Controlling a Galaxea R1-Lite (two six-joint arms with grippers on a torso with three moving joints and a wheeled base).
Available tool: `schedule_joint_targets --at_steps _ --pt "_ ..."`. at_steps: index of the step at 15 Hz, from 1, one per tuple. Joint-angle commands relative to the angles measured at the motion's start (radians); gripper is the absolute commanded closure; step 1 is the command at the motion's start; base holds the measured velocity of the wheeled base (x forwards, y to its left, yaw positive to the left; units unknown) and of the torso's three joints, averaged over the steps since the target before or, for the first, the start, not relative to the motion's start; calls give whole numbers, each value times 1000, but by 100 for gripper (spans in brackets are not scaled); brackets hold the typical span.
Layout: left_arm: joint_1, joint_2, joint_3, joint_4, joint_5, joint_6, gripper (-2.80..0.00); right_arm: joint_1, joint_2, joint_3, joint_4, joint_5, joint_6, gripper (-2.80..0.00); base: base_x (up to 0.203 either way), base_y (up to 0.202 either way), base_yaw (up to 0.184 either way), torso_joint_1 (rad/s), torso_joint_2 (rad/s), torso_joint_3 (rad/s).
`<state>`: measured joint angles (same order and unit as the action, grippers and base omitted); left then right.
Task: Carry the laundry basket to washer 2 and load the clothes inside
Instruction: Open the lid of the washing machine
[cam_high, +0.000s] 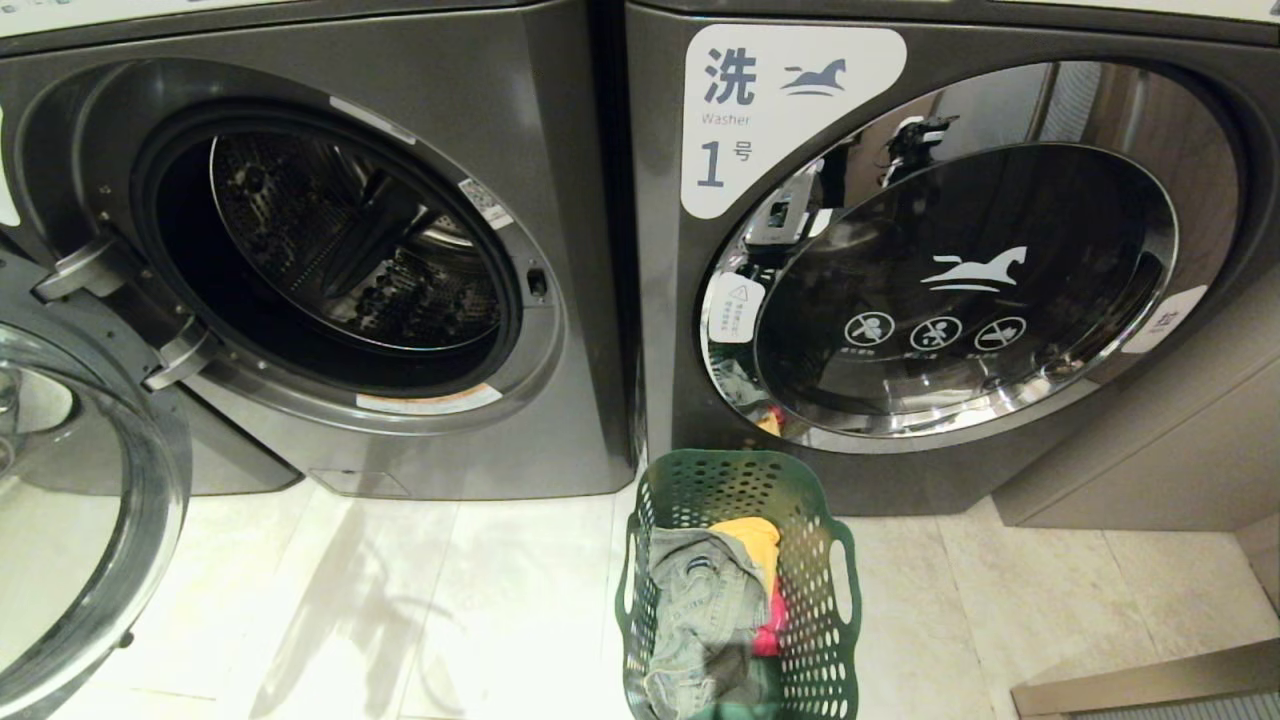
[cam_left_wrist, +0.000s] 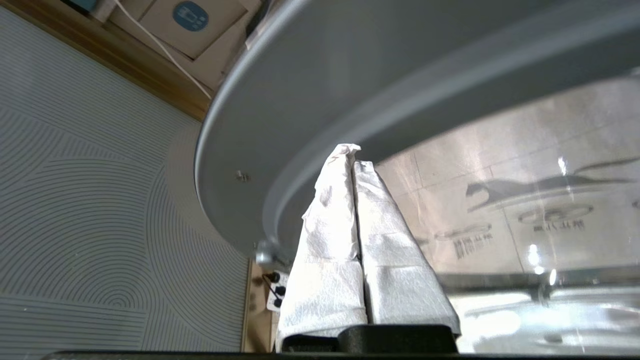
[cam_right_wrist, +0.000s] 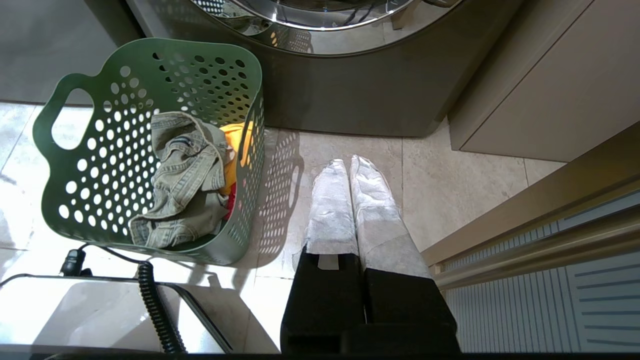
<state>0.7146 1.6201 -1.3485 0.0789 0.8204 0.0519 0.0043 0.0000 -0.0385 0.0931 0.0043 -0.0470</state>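
The dark green laundry basket (cam_high: 700, 480) stands on the floor in front of the washer labelled 1; it also shows in the right wrist view (cam_right_wrist: 100, 175). In it lie the clothes: grey-green denim trousers (cam_high: 700, 610) (cam_right_wrist: 185, 190), a yellow piece (cam_high: 752, 540) (cam_right_wrist: 235, 150) and a red-pink piece (cam_high: 768, 635). The left washer (cam_high: 560, 250) has its door (cam_high: 80, 520) swung open; no numeral shows on it, so I cannot tell if it is washer 2. My left gripper (cam_left_wrist: 354, 155) is shut and empty, close to that door's grey rim (cam_left_wrist: 350, 75). My right gripper (cam_right_wrist: 348, 162) is shut, empty, above the tiles beside the basket.
Washer 1 (cam_high: 930, 280) on the right has its door shut. A beige cabinet (cam_high: 1150, 450) stands right of it, with a low step (cam_high: 1150, 685) at the floor. A coiled black cable (cam_right_wrist: 150, 300) lies over the robot's base near the basket.
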Motion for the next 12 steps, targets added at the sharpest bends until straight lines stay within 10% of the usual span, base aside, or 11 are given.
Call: schedule_joint_targets --at_steps 1,12 --pt "12 -15 24 6 -42 0 0 0 0 0 0 0 -1 0 0 0 0 0 0 0" --pt "-265 -670 735 -6 -591 97 0 0 2 0 0 0 -1 0 0 0 0 0 0 0"
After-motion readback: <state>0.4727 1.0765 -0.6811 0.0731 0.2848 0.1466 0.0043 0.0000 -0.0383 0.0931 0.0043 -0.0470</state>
